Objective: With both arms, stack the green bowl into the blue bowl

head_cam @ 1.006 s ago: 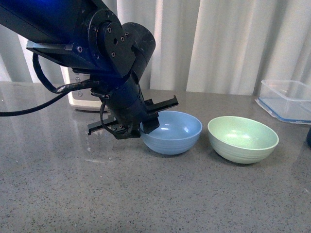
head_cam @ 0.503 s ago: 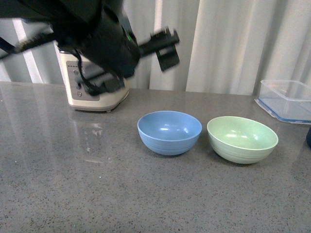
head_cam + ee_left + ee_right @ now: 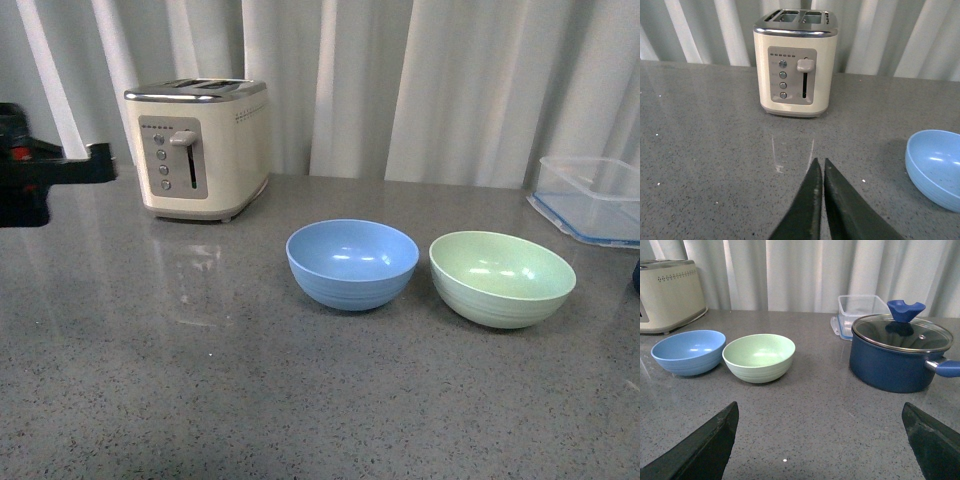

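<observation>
The blue bowl (image 3: 352, 263) stands upright on the grey counter with the green bowl (image 3: 502, 278) close beside it on its right, apart from it. Both are empty. In the left wrist view the blue bowl (image 3: 936, 168) shows at one edge, and my left gripper (image 3: 820, 162) is shut and empty above bare counter, well away from it. Part of my left arm (image 3: 45, 178) shows at the front view's left edge. In the right wrist view the blue bowl (image 3: 688, 351) and green bowl (image 3: 759, 356) sit ahead of my right gripper (image 3: 820, 412), which is wide open and empty.
A cream toaster (image 3: 198, 146) stands behind and to the left of the bowls. A clear blue-rimmed container (image 3: 590, 199) sits at the back right. A dark blue pot with a glass lid (image 3: 897, 351) stands beside the green bowl, in front of the container (image 3: 861, 315).
My left arm, which hung over the blue bowl's left rim, has risen and swung away to the far left. The bowls have stayed in place.
</observation>
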